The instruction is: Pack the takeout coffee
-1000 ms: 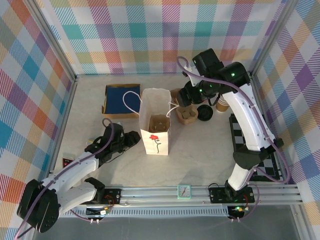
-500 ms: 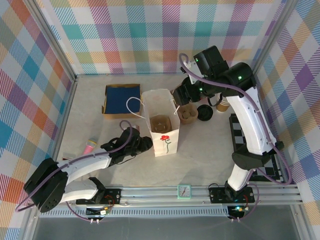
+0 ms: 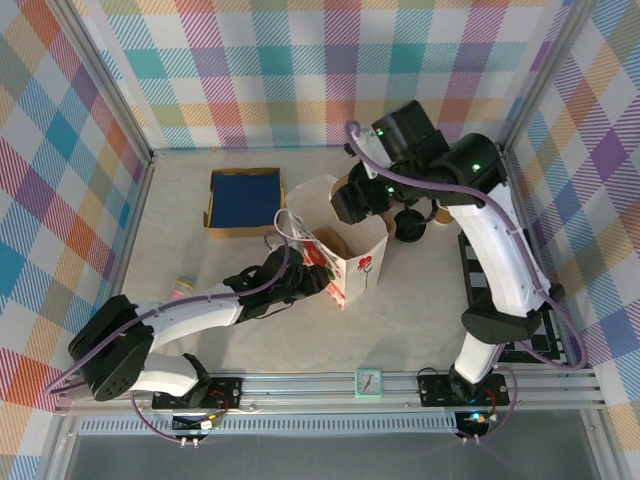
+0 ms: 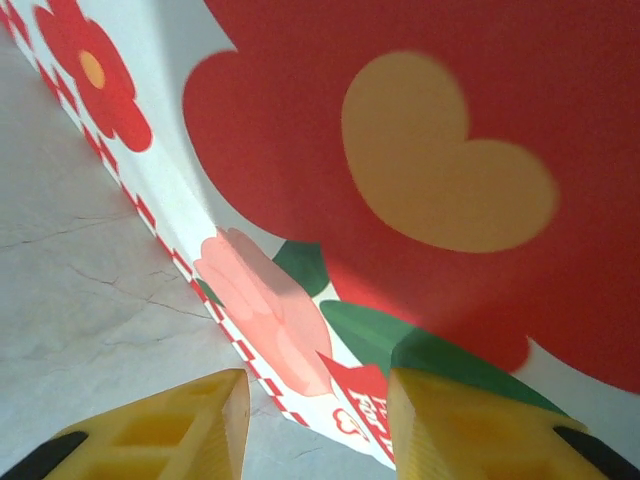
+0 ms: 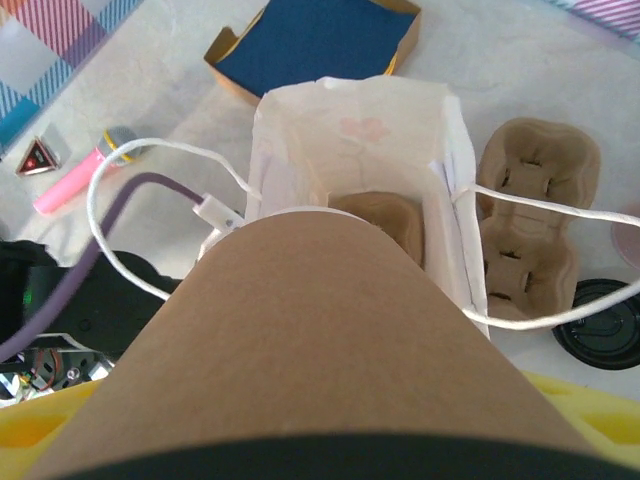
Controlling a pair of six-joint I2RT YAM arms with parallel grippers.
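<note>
1. Two yellow fingers (image 5: 592,402) of the right gripper (image 3: 358,200) stand wide apart and clamp the coffee (image 5: 320,340) between them, its brown side against both.
2. The coffee hangs just above the mouth of the bag (image 5: 350,130), its narrow base pointing down at the opening and its black lid at the fingers' end.
3. Inside the bag lies a brown tray (image 5: 385,215); a second tray (image 5: 535,210) sits on the table just beside the bag, with a loose black lid (image 5: 600,325) near it.
4. The bag (image 3: 365,265) stands tilted, its flowered face turned to the near right.
5. The left gripper (image 3: 308,285) sits low at the bag's near-left foot, its fingers (image 4: 170,420) partly apart.
6. The bag's (image 4: 450,150) bottom edge runs into the gap between them; bare table shows between the left finger and that edge, so there is no pinch. Whether the other finger touches the paper I cannot tell.
7. A blue box (image 3: 243,198) lies just to the left of the bag, by its back part.
</note>
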